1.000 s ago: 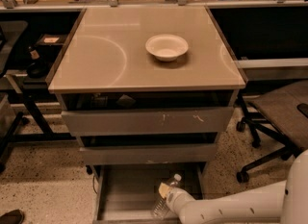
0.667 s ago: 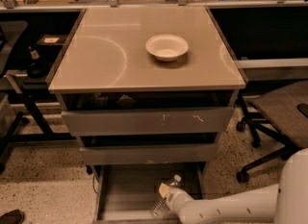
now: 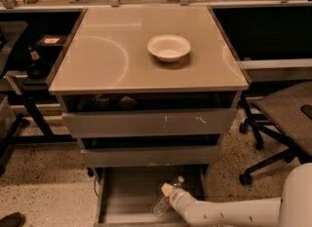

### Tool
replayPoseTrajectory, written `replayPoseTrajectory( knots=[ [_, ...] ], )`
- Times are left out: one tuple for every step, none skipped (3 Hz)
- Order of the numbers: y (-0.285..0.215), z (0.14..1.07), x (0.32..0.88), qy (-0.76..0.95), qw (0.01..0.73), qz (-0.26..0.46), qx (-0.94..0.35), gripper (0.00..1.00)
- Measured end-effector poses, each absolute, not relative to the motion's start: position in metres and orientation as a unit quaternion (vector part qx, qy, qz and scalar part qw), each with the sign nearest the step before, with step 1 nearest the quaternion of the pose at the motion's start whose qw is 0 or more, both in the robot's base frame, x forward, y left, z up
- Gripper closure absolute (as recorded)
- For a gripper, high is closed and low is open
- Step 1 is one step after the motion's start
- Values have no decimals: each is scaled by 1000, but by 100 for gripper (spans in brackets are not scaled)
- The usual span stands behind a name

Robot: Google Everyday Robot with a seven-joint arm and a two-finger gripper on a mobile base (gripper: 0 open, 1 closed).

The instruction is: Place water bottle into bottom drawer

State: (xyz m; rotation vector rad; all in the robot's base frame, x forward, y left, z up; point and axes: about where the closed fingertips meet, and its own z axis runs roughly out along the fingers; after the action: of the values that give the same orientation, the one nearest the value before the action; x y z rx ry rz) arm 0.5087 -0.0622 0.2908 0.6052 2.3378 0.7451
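Observation:
The bottom drawer [image 3: 126, 194] is pulled open at the foot of the grey cabinet. The water bottle [image 3: 164, 199] lies tilted inside it, white cap up toward the back, clear ribbed body pointing to the drawer's front. My gripper [image 3: 169, 195] sits at the end of the white arm reaching in from the lower right, right against the bottle's upper part. The bottle's label is hidden by the gripper.
A white bowl [image 3: 168, 47] sits on the cabinet's tan top [image 3: 107, 55]. The two upper drawers [image 3: 146, 122] are closed, their fronts scuffed. An office chair [image 3: 285, 119] stands at the right. Desks with clutter run along the back. A black stand is on the left.
The arm has moved down a little; the bottle is still in the bottom drawer.

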Motion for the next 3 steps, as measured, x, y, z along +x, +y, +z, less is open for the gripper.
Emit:
replayPoseTrajectory(
  knots=[
    [-62,280,518,877,297,293,238,100],
    [-64,254,522,876,276,302,256,100],
    [-59,225,523,878,246,308,271,100]
  ],
)
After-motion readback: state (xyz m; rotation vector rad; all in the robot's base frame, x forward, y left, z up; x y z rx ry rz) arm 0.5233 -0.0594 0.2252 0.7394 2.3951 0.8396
